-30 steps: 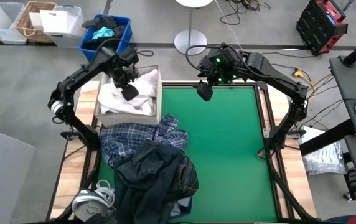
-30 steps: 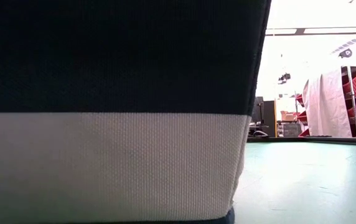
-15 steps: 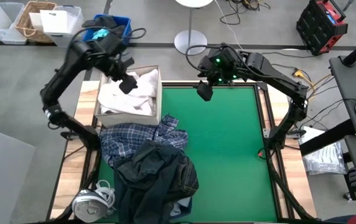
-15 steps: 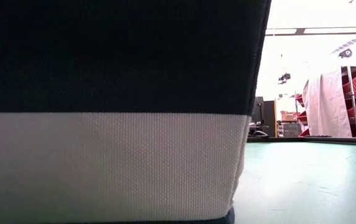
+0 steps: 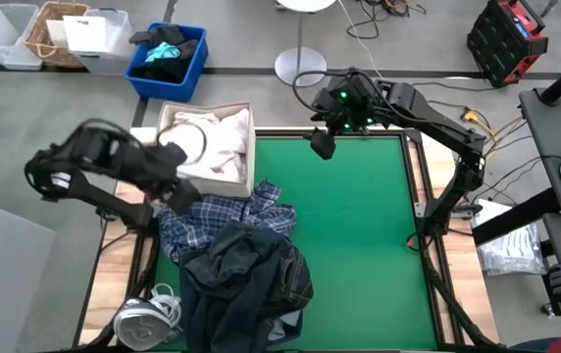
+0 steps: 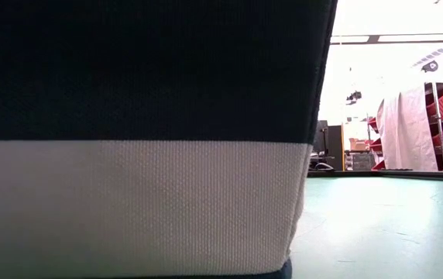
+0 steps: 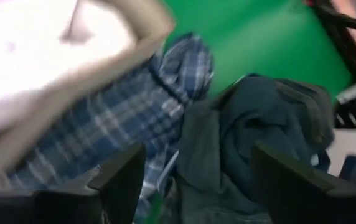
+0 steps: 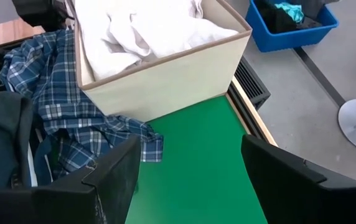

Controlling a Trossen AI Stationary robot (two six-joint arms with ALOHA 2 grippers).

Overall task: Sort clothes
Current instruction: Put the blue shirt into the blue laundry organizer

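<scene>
The left pincer [image 5: 175, 188] hangs low over the bench's far-left part, right at the seam where the beige box [image 5: 244, 157] ends and the plaid shirt [image 5: 212, 218] begins. In the left wrist view its two fingers [image 7: 121, 177] stand apart with nothing between them, and the plaid shirt [image 7: 122, 124] lies straight ahead and below. So the heap is just beside this pincer, on the side away from the box. The left arm is by far the nearer one to it.

The heap runs lengthwise down the left strip of the green bench [image 5: 359, 235], from the box toward the front edge: plaid shirt first, then the dark navy piece [image 5: 246, 275] lapped over it, with a sliver of lighter blue cloth showing at its lower edge. The dark piece [image 7: 252, 130] sits to the right of the plaid one as the left wrist sees it.

The beige box holds white shirts [image 5: 217, 147], bunched and reaching about to the rim; the right wrist view shows the white shirts [image 8: 140, 31] filling it. A blue bin [image 5: 194, 67] on the floor behind it holds a black and teal bundle.

The right pincer [image 5: 323, 143] waits over the bench's far edge, well apart from the heap, its fingers [image 8: 116, 180] spread wide and empty. My guess is that the plaid shirt is next.
</scene>
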